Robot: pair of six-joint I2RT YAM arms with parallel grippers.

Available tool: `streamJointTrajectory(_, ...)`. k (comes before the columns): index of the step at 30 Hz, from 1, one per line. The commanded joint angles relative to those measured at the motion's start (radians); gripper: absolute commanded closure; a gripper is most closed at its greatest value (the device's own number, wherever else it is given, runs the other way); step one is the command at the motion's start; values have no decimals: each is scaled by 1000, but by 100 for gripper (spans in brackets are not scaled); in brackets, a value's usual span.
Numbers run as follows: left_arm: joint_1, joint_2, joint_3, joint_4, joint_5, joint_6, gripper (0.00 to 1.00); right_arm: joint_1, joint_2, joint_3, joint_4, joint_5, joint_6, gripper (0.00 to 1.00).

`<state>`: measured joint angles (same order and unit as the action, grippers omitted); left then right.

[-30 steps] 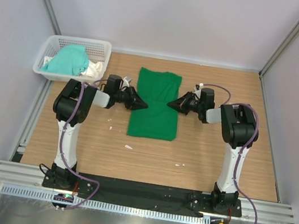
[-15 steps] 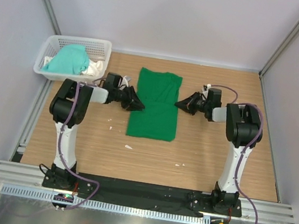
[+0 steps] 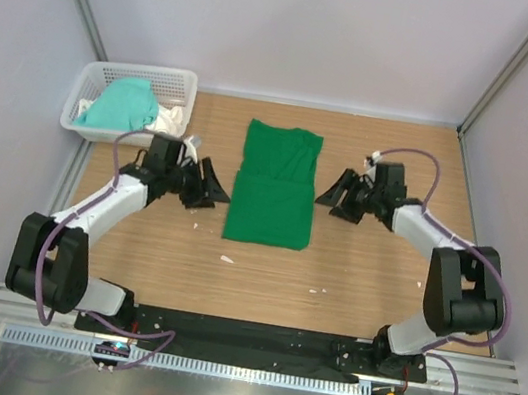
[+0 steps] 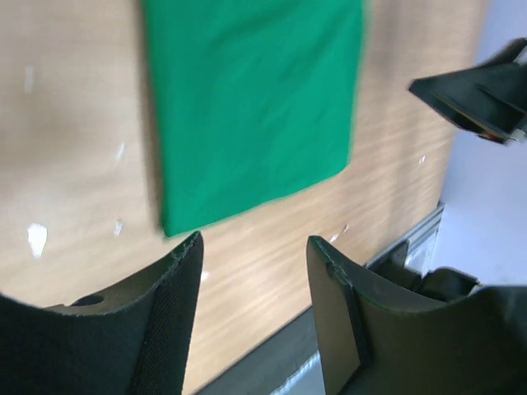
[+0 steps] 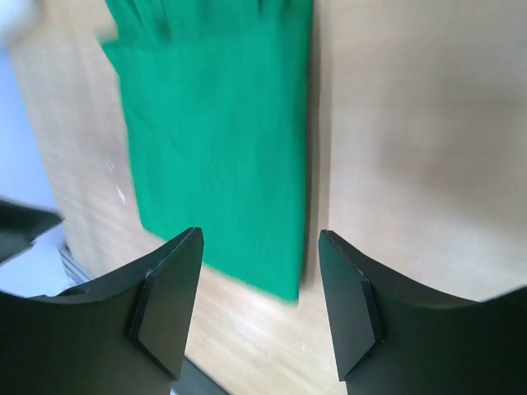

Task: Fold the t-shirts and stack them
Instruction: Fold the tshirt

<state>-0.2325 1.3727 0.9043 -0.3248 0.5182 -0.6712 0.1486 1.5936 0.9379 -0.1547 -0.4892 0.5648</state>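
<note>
Left wrist, left gripper (image 4: pixel 255 243): jaws were spread wide and empty, hanging over bare table (image 3: pixel 364 265) off the shirt's near corner.
Right gripper (image 5: pixel 261 239): jaws also apart with nothing held, just off the shirt's right edge.
Change: both grippers had backed away from the shirt edges they met half a second before, with elbows swung out and low.
Green t-shirt (image 3: pixel 274 187): lay flat, folded into a long strip, mid-table between the grippers, unmoved.
Mint-teal t-shirt (image 3: pixel 119 104): sat crumpled in the white basket (image 3: pixel 184 83) at the far left corner.
</note>
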Motion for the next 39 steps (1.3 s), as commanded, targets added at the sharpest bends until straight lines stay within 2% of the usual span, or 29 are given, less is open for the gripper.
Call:
streamJointTrajectory(1,-4,-22,-199,7,19,-167,47,117,-120,-148,6,108,107,36)
streamJointTrajectory(4,-4,-63,-296,113,3,-252,50,216,-231,-301,136,205,260,37)
streamJointTrajectory(7,-7,-84,-378,261,0,-436,50,258,-309,-501,341,279,446,37)
streamJointTrajectory(9,-11,-81,-403,306,-21,-475,50,269,-330,-557,391,310,535,37)
streamJointTrajectory(14,-18,-43,-446,431,-95,-585,45,281,-320,-649,536,350,625,36)
streamJointTrajectory(20,-30,74,-472,490,-113,-706,47,292,-284,-620,546,356,629,36)
streamJointTrajectory(24,-51,75,-463,422,-155,-716,48,296,-284,-600,528,359,618,36)
streamJointTrajectory(27,-68,72,-475,423,-191,-742,48,304,-293,-600,512,377,630,36)
streamJointTrajectory(33,-83,95,-485,405,-210,-769,54,330,-293,-588,471,431,647,37)
streamJointTrajectory(39,-87,161,-485,449,-225,-777,58,361,-225,-545,436,455,635,39)
